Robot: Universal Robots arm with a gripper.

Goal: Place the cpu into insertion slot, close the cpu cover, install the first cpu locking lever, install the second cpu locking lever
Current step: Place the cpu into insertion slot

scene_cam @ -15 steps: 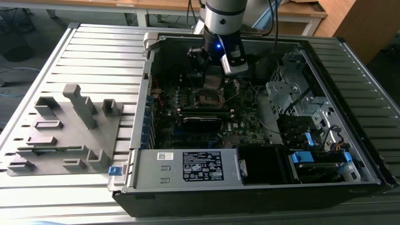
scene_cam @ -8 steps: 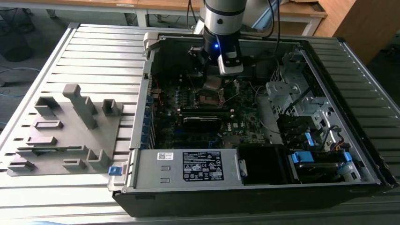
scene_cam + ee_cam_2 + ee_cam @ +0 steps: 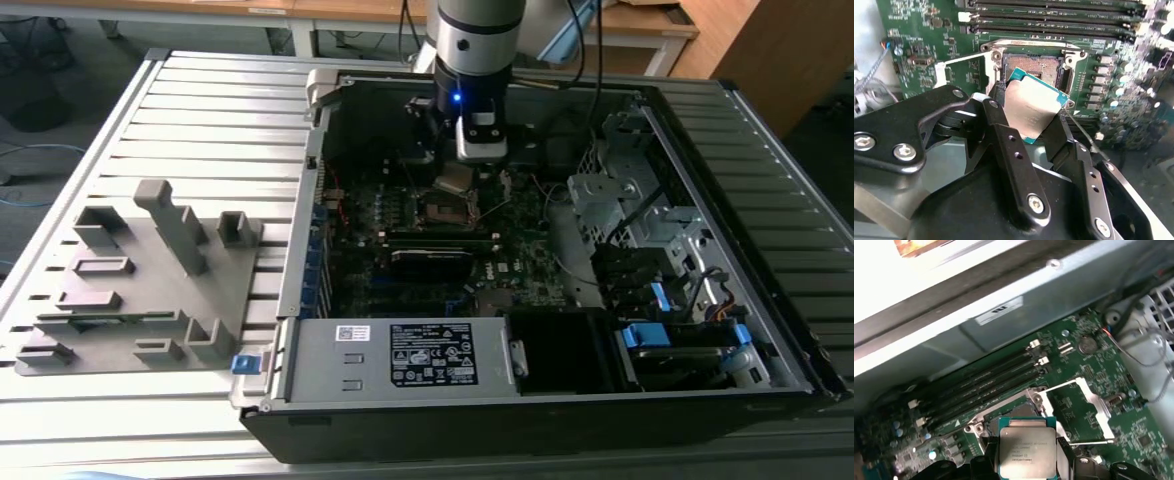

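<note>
The chip [image 3: 1036, 100] is a small flat square with a dull, brushed silver-grey top and a thin teal-green border. It is pinched by its opposite edges in the hand [image 3: 1029, 115], whose two black metal fingers [image 3: 1009, 145] are flat bars studded with screw heads. It hangs tilted just above the socket [image 3: 1029, 62], not seated in it. The socket is a dark square recess with a fine grainy floor and a bright silver rim. In the first wrist view the chip [image 3: 1026, 452] covers most of that recess. The socket cover [image 3: 1097, 405], a thin shiny metal frame with a large square window, is swung open and lies to one side against the green circuit board [image 3: 919, 30]. Long narrow black memory slots [image 3: 984, 385] run in parallel rows just past the socket. In the exterior view the arm reaches down into an open black computer case [image 3: 534, 420], which holds a grey power supply box [image 3: 400, 355] with a white label. The case rests on a ribbed metal counter [image 3: 200, 110], beside a blocky matte grey fixture [image 3: 147, 280].
</note>
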